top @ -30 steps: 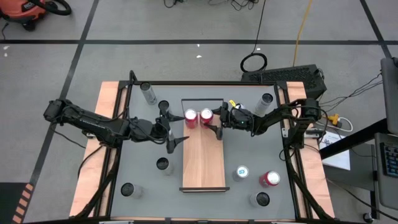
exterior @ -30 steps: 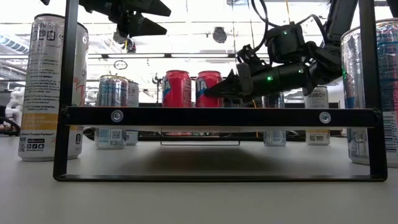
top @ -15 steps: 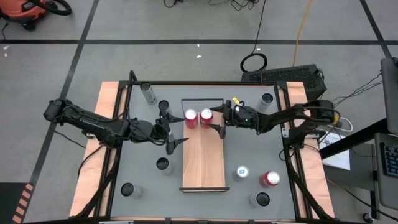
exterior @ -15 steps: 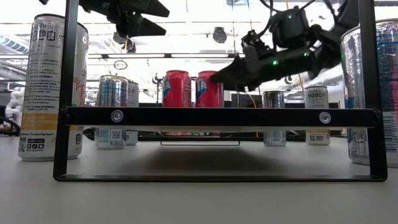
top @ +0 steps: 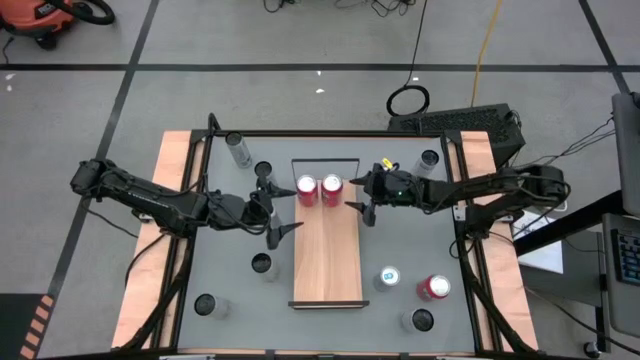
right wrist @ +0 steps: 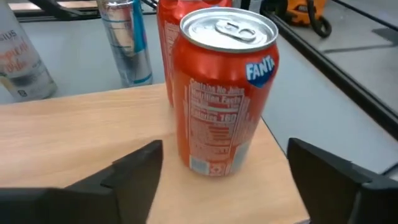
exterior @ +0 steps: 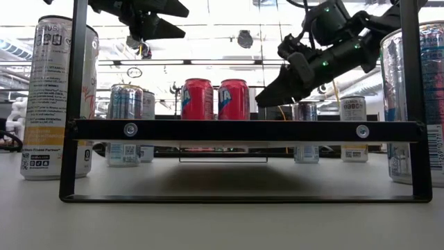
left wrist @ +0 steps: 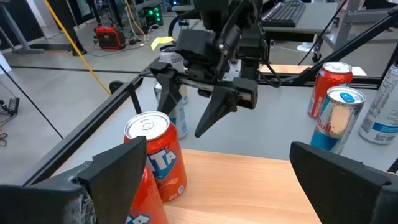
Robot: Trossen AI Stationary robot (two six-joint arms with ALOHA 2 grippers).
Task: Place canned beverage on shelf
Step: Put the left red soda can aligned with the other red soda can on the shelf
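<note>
While both arms reach in from opposite sides in the high view, the shelf [top: 327, 243] lies lengthwise in the middle of the tabletop [top: 400, 240], with two red cans side by side near its railed end. The right pincer [top: 361, 199] sits spread just beside the right red can [top: 332, 187], off the shelf's right edge and not touching it. The left pincer [top: 276, 211], also spread, hangs just off the shelf's left edge near the left red can [top: 308, 189].

From the low view, both red cans stand upright on the shelf, the right pincer raised beside them.

Through the right wrist view, the right red can stands upright between the spread fingers [right wrist: 132, 169], apart from both.
</note>
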